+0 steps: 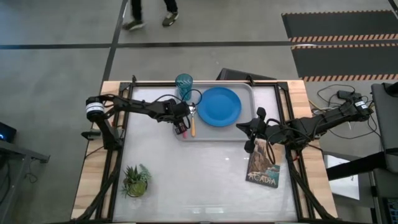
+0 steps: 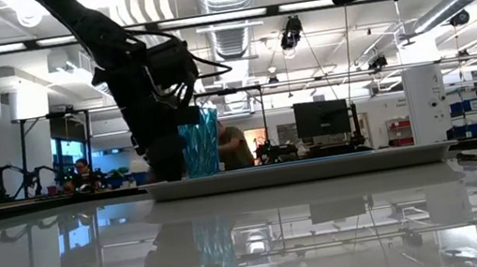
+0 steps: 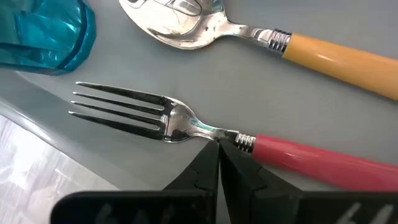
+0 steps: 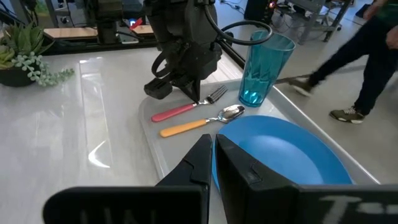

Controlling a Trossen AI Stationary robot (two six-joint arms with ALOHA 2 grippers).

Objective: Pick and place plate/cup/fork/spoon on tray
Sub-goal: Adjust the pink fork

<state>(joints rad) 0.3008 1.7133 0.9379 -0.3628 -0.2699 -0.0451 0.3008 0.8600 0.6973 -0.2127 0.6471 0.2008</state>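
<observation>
Cup upright on tray; left arm just beside cup.

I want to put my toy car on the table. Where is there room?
Bare room lies between the potted plant and the picture book, below the tray. The tray is crowded: cup, plate, fork, spoon, with the left gripper over the fork.

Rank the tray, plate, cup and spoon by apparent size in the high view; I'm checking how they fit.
1. Tray
2. Plate
3. Cup and spoon: unsure, since the cup is seen nearly from above and the spoon is slim.
</observation>
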